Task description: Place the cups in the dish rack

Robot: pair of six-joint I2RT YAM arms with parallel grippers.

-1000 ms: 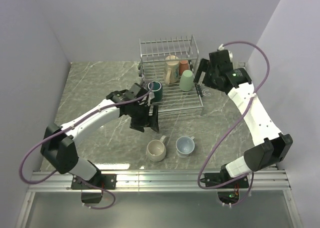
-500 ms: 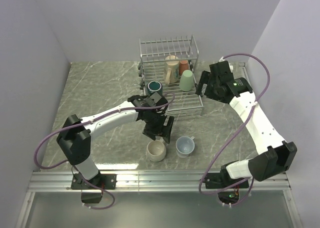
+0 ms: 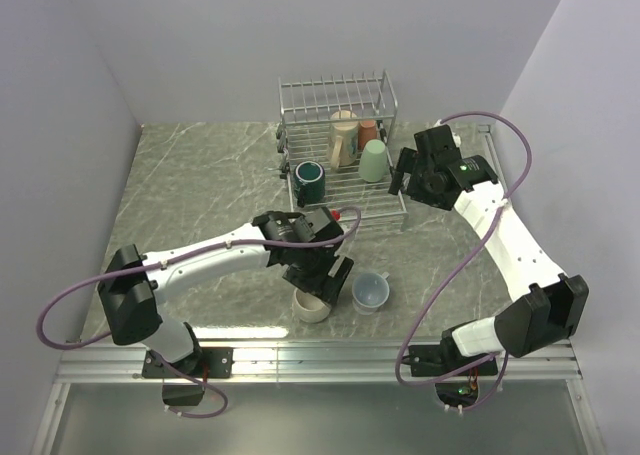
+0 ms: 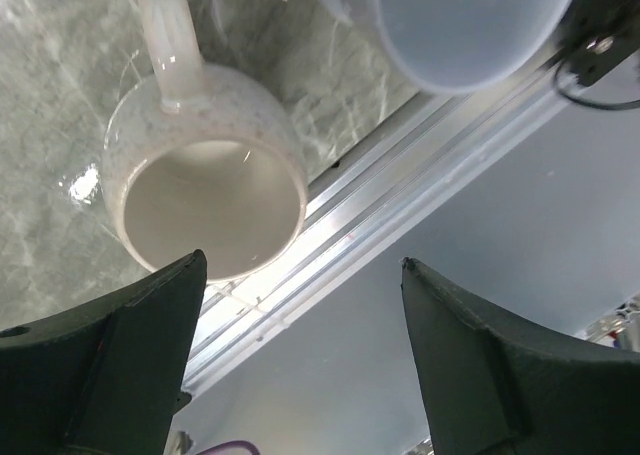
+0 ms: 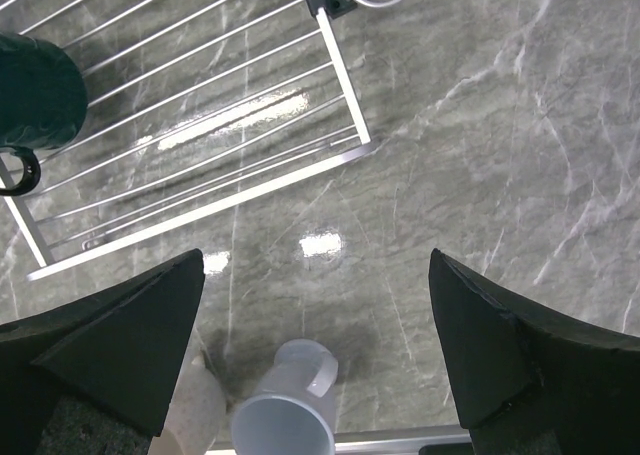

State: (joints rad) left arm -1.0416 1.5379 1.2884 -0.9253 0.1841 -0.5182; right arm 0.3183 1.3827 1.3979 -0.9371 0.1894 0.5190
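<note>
My left pincer (image 4: pixel 300 263) is open wide and holds nothing. It hangs right over the beige mug (image 4: pixel 205 190), and the mug's open mouth shows between my two fingers. I cannot tell if one finger touches its rim. This mug sits on the grey table (image 3: pixel 200 175), out in front of the dish rack (image 3: pixel 335 90), on the side nearer to my arm bases. The pale blue mug (image 3: pixel 370 291) sits on the table too, also in front of the rack.

My right pincer (image 5: pixel 315 260) is open as wide as it goes and holds nothing. It hangs just off the right side of the rack, above the table.

Four mugs are in the rack. The dark teal mug (image 3: pixel 310 180) stands at the rack's front left corner. The tall cream mug (image 3: pixel 343 138) and the small reddish-brown mug (image 3: pixel 368 132) are near the rack's back tines. The light green mug (image 3: pixel 373 161) is on the rack's right side, bottom up.
</note>
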